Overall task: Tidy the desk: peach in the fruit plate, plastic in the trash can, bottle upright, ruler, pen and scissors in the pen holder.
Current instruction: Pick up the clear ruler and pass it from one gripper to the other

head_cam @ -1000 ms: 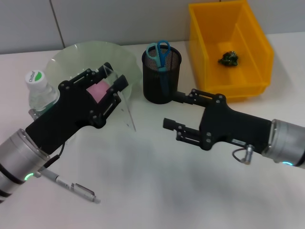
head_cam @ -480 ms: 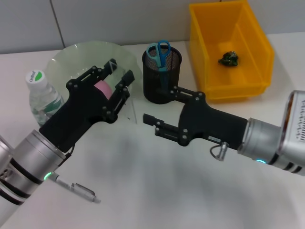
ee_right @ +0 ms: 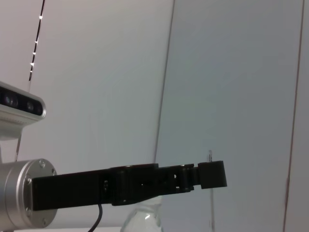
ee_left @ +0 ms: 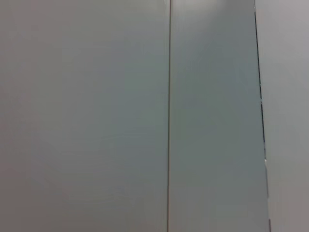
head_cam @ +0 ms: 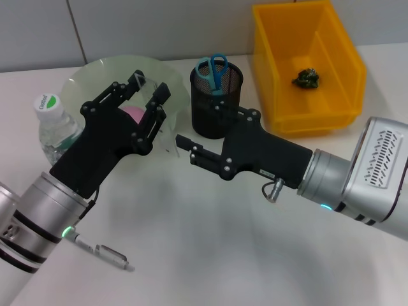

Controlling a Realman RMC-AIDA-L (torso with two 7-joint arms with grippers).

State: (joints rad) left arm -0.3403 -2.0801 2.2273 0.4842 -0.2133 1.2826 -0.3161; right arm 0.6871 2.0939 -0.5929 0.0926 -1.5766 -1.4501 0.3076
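1. Holding a clear ruler (head_cam: 167, 127) edge-up, the left gripper (head_cam: 148, 102) hangs above the fruit plate (head_cam: 89, 80); its fingers are clamped on the ruler's upper part, so the strip hangs down toward the tabletop (head_cam: 210, 255), apparently to offer it across.
2. Right gripper (head_cam: 203, 141): reaching in from the right, its fingers apart, tips just beside the ruler's lower end, not visibly touching. Judged step: a handover, since the pen holder lies on the right arm's side.
3. Pen holder (head_cam: 217, 102): black mesh cup, upright, between the plate and the trash can; scissors (head_cam: 213, 70) already stand in it, handles up.
4. Peach (head_cam: 135, 116): pink, lying in the fruit plate, partly hidden behind the left gripper.
5. Bottle (head_cam: 54, 127): upright at the plate's left edge, white cap on top.
6. Trash can (head_cam: 306, 64): yellow bin at rear right, with a dark crumpled plastic (head_cam: 306, 78) inside.
7. Pen (head_cam: 102, 252): lying flat on the tabletop near the left forearm, not yet stowed.
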